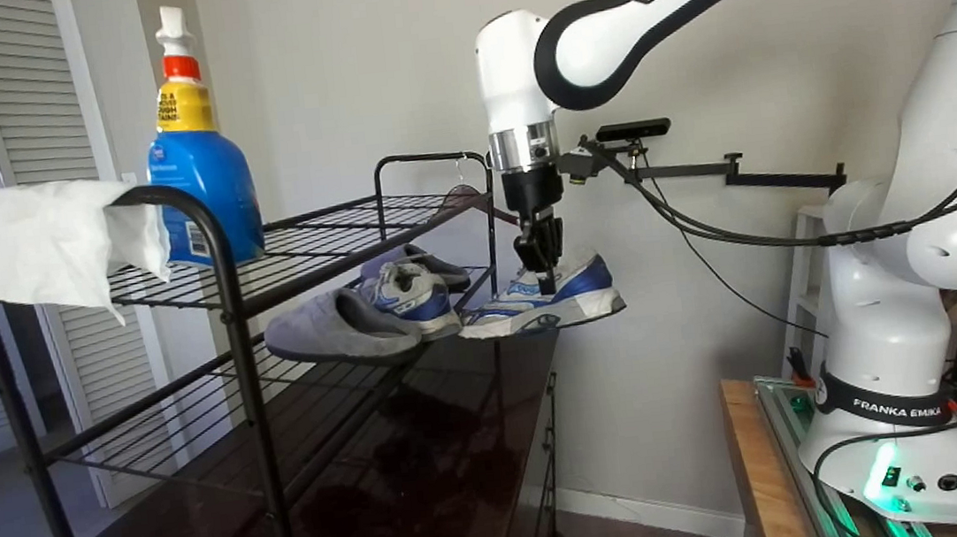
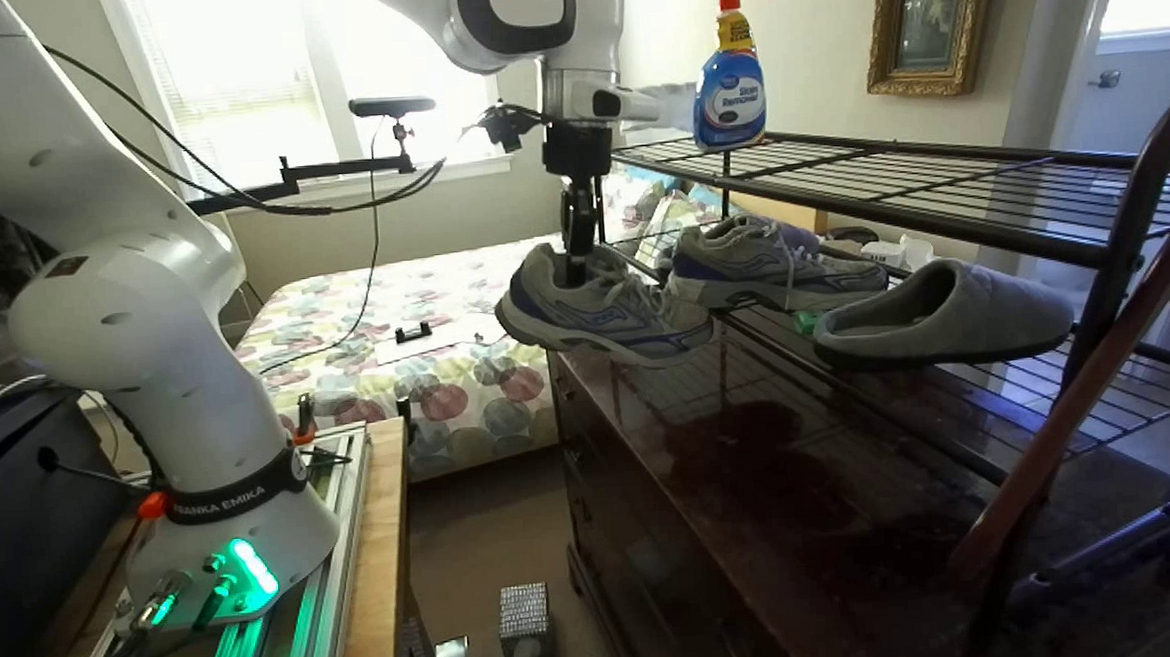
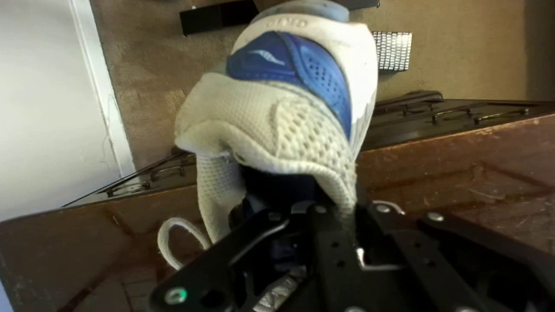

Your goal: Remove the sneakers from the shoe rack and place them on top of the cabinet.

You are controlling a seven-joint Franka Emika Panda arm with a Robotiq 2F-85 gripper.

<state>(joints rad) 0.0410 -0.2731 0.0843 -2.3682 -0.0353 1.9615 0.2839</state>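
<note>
One sneaker, grey-white mesh with blue panels, hangs in my gripper (image 1: 548, 283); it shows in both exterior views (image 1: 505, 310) (image 2: 599, 318). The fingers (image 2: 576, 267) are closed on the side wall of its ankle opening, and the wrist view shows its heel (image 3: 277, 99). It is roughly level near the cabinet's end, with its heel out past the cabinet edge over the floor. The second sneaker (image 1: 410, 293) (image 2: 762, 274) sits on the middle shelf of the black shoe rack (image 1: 248, 373) (image 2: 940, 215). The rack stands on the glossy dark-brown cabinet (image 1: 436, 460) (image 2: 743, 480) (image 3: 455, 173).
Grey slippers (image 1: 342, 327) (image 2: 945, 322) share the middle shelf. A blue spray bottle (image 1: 203, 186) (image 2: 730, 101) stands on the top shelf, and a white cloth (image 1: 40, 243) hangs over the rack's end. A brown bar (image 2: 1080, 413) leans along the rack's near end. A bed (image 2: 447, 376) lies behind.
</note>
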